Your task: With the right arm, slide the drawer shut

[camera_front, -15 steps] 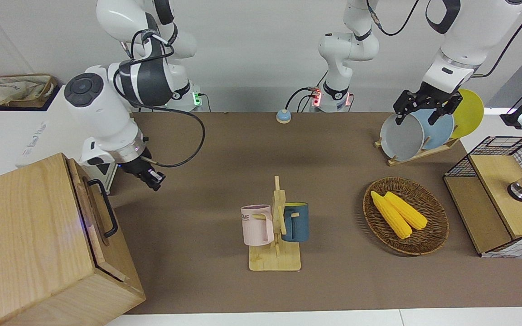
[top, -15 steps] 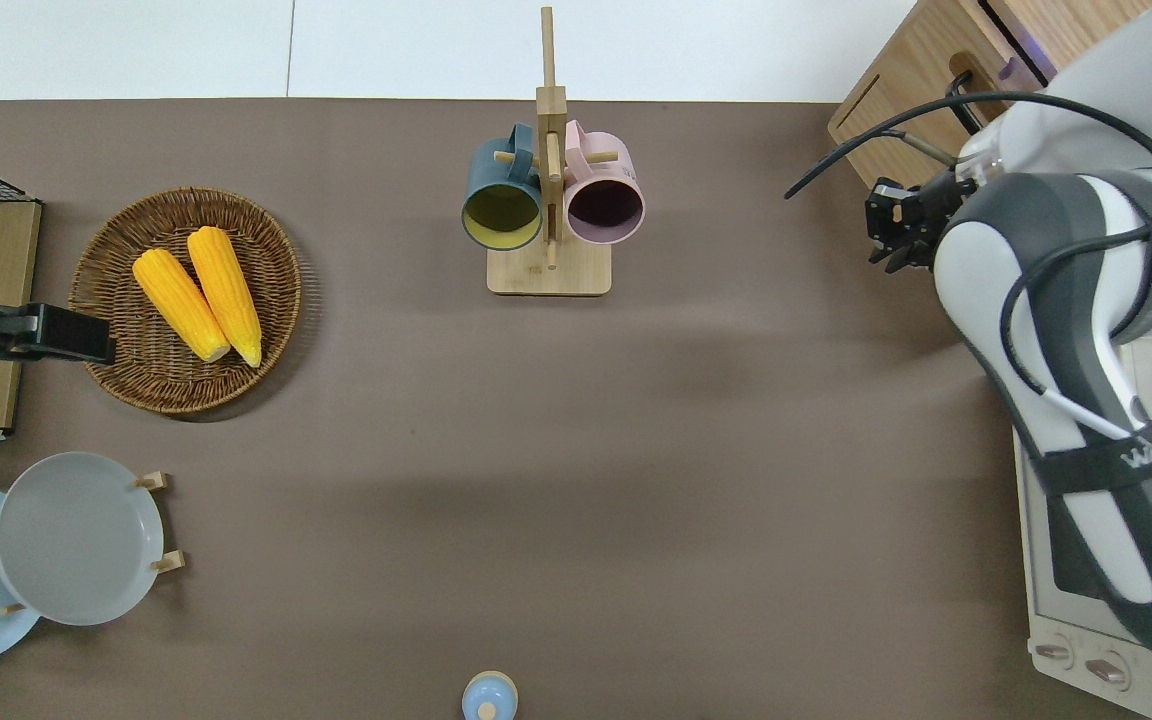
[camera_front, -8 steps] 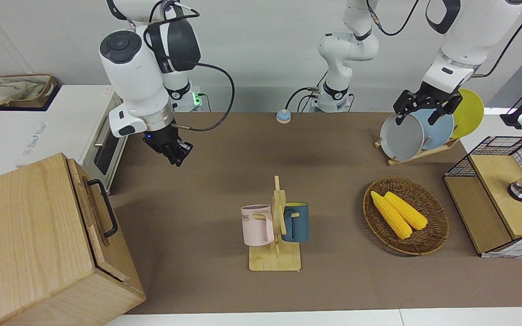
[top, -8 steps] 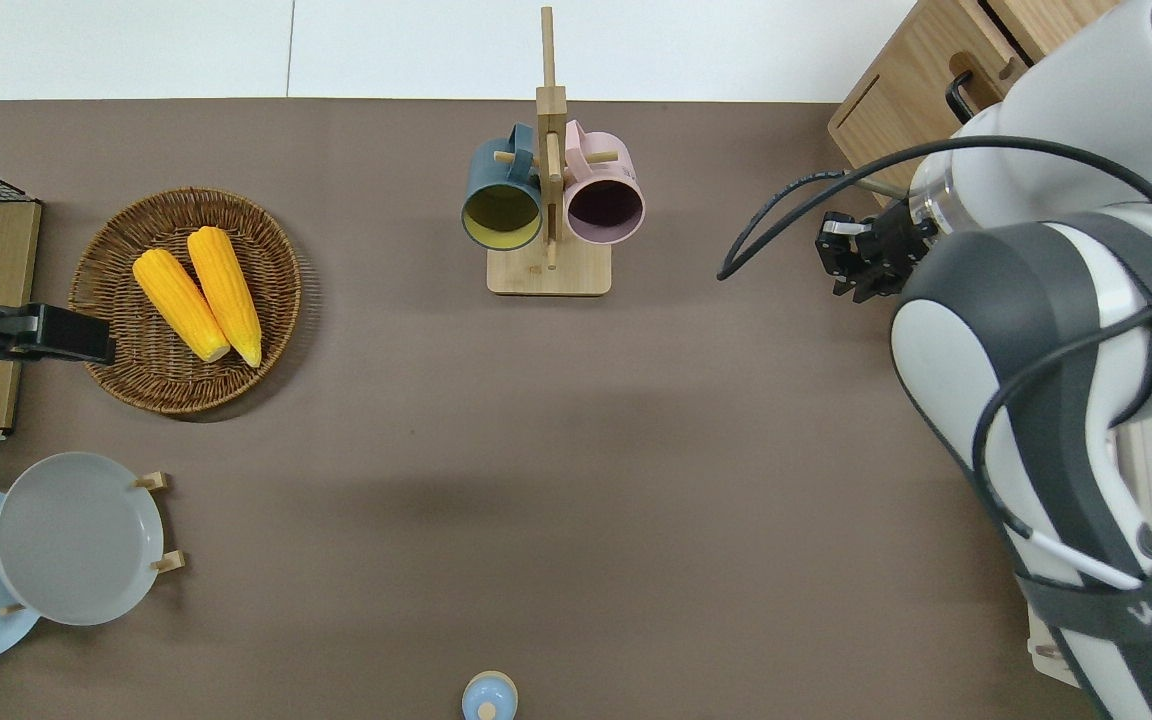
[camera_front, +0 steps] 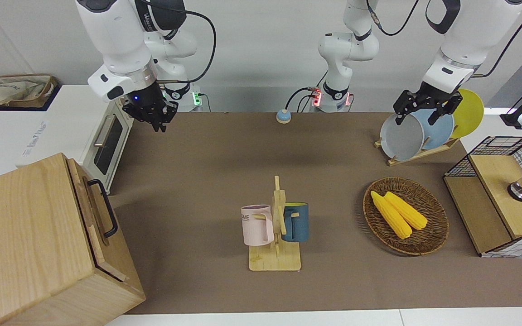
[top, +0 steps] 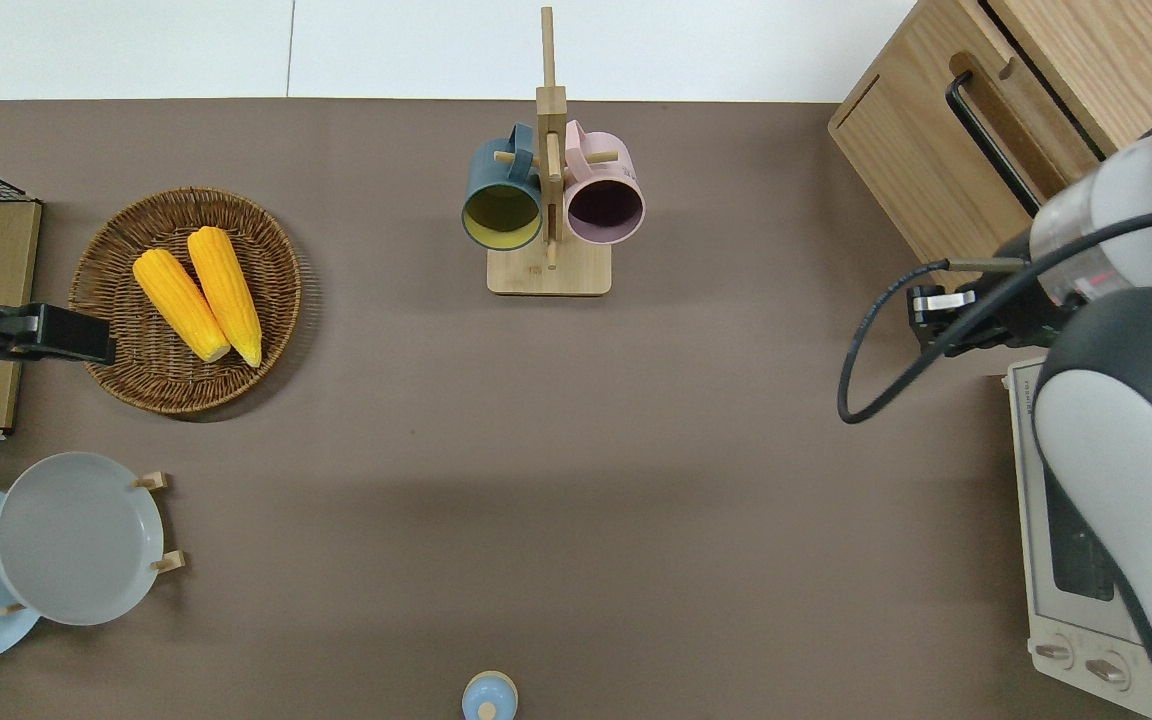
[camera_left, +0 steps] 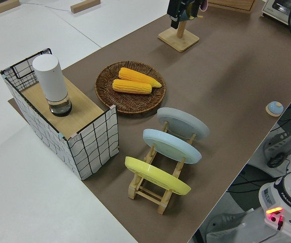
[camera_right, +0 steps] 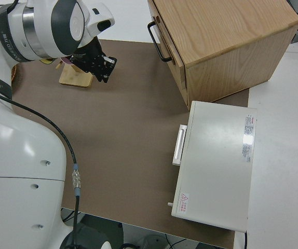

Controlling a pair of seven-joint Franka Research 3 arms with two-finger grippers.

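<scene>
Right gripper (camera_front: 159, 122): raised in the air, fingers pointing down, holding nothing; the fingers are together. In the overhead view it (top: 926, 322) is over the brown table mat (top: 636, 480), just off the corner of the white oven (top: 1076, 560) and apart from the cabinet.
Right arm (camera_front: 116, 40): bent upright over its end of the table, a blue light showing at the wrist; a black cable loops from the wrist.
Left arm: parked.
Drawer (camera_front: 89, 206): in the pale wood cabinet (camera_front: 25, 244) at the right arm's end of the table, farther from the robots than the oven; its front sits nearly flush with the cabinet face, the black bar handle (camera_front: 105, 207) untouched.
Writing: "WAN…" can be partly read on the right arm's dark band; the pink mug shows letters ending "ME"; print on the oven's top is too small to read.
Mug stand (camera_front: 277, 235): wooden, with a pink mug (camera_front: 257, 225) and a blue mug (camera_front: 295, 222) hung on its pegs.
Wicker basket (camera_front: 428, 244): holds two corn cobs (camera_front: 398, 213) side by side.
Plate rack (camera_left: 150, 190): holds a yellow, a blue and a grey plate on edge.
Wire-mesh box (camera_left: 92, 136): a white cylinder (camera_left: 52, 83) stands on its wooden shelf.
</scene>
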